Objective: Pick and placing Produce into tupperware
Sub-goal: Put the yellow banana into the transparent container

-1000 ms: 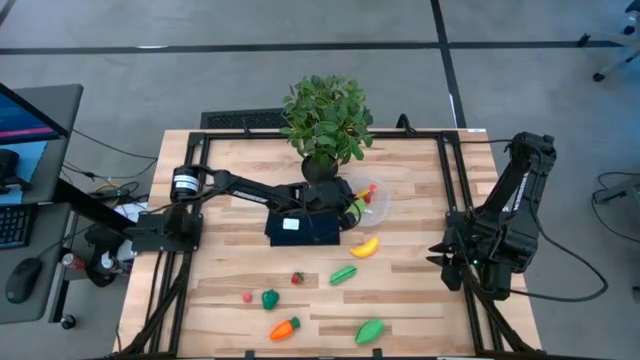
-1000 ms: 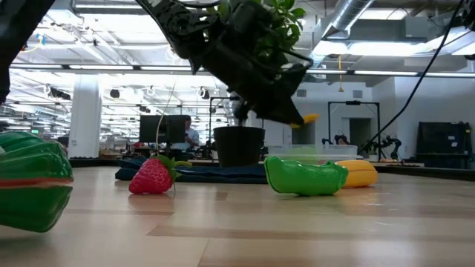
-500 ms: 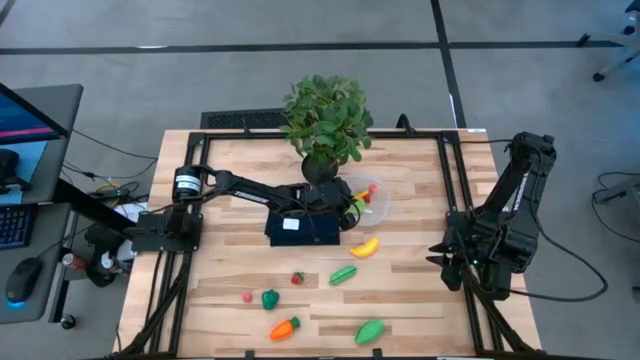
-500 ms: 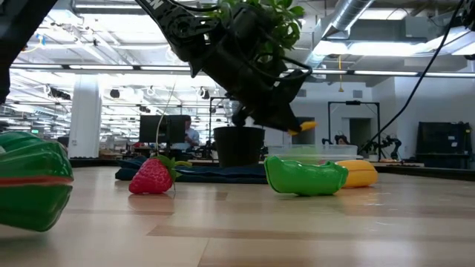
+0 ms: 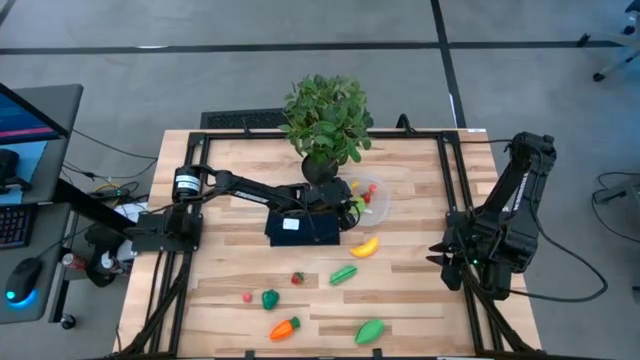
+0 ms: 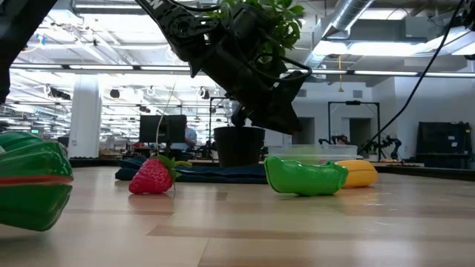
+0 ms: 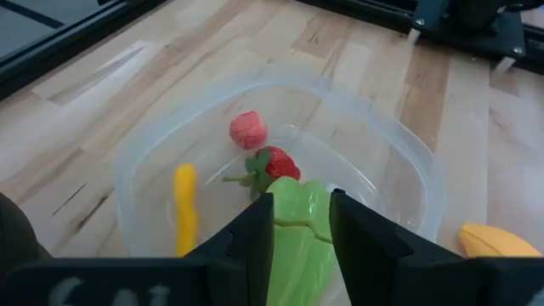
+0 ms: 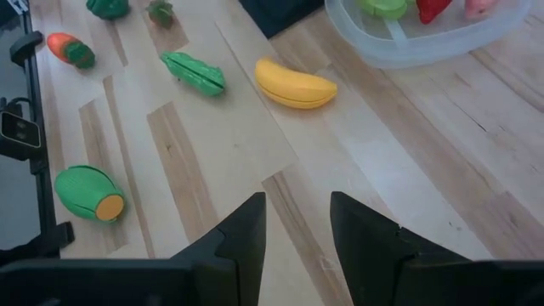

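Two dark fingers of our left gripper (image 7: 302,234) stand slightly apart over the tupperware (image 7: 408,183), with a green piece (image 7: 297,242) between them; we cannot tell whether the jaws still pinch it. Below it in the container lie a strawberry (image 7: 274,164), a pink berry (image 7: 248,129) and a yellow piece (image 7: 184,208). Just beside the tupperware on the worktop (image 5: 230,270) lies the banana (image 5: 364,247), with a green pod (image 5: 343,274), a carrot (image 5: 284,328) and other green produce nearer the front edge. Our right gripper (image 8: 297,242) waits at the worktop's right side, its jaws partly open and empty.
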Controlling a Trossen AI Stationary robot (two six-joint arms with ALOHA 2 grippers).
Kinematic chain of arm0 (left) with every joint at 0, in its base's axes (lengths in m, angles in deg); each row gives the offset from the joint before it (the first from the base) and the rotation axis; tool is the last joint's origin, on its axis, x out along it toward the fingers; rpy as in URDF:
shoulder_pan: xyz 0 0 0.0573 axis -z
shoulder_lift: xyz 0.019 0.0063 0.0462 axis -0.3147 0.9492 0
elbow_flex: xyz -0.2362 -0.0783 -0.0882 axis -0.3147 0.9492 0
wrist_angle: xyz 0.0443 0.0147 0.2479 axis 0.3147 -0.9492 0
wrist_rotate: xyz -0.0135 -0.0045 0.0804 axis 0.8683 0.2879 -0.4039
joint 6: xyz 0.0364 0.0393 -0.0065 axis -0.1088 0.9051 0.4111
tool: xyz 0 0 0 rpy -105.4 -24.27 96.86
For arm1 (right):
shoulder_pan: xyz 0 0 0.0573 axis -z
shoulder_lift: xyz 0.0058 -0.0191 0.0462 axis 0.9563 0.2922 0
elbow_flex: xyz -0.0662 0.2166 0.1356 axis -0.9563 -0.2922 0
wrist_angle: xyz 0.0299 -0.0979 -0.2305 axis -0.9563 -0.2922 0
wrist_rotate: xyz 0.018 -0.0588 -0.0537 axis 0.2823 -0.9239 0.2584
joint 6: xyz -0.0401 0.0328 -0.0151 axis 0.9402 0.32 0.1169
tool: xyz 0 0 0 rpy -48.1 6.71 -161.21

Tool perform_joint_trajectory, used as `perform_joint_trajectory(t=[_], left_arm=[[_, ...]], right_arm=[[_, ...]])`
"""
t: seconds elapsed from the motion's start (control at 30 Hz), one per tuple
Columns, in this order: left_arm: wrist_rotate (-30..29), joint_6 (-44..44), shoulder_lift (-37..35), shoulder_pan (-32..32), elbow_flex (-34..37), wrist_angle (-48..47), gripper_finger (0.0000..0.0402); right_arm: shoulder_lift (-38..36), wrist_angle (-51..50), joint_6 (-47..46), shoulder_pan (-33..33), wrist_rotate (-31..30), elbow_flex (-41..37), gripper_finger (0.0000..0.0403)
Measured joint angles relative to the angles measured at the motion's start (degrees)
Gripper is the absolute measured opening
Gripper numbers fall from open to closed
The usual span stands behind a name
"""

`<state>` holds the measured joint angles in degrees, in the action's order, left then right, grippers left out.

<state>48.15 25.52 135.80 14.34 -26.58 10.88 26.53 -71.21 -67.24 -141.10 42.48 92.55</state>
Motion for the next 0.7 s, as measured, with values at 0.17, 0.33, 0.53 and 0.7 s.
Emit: perform_joint_trajectory(t=[0.17,0.33,0.53,0.7], left_arm=[[3.38,1.58,-0.79,1.46,0.07,-0.61,0.0107],[5.28,6.74,-3.74,3.9,0.11,-1.67,0.0107],[4.16,12.36,-8.09,6.21,0.11,-7.51,0.0107],[3.93,13.44,-12.18,7.5,0.11,-16.22,0.0107]], right_arm=[[0.0,-0.01,0.0,0.0,0.0,0.0,0.0124],[0.0,-0.71,0.0,0.0,0.0,0.0,0.0124],[0.0,-1.91,0.0,0.0,-0.4,-0.01,0.0124],[0.0,-2.17,0.0,0.0,-0.83,-0.01,0.0124]])
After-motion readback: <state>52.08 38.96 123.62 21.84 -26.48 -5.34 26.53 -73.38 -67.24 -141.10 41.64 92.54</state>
